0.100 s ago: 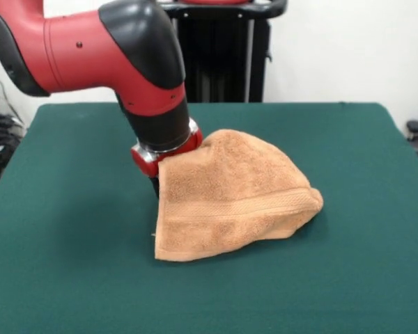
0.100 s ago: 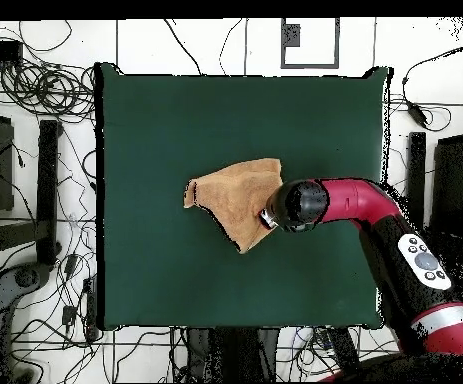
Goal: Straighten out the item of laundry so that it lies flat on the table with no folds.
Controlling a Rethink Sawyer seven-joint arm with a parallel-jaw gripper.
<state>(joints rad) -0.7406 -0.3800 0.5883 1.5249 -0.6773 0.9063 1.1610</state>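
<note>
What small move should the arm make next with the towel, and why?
Probably draw the raised corner sideways, away from the bunched end, then lower it. The towel hangs peaked from the tool, its far end crumpled on the table, so it needs spreading.

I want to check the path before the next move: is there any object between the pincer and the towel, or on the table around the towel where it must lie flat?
Nothing visible does. The pincer is already at the towel, whose edge hangs lifted against it. The table around the towel is bare green cloth in both views.
</note>
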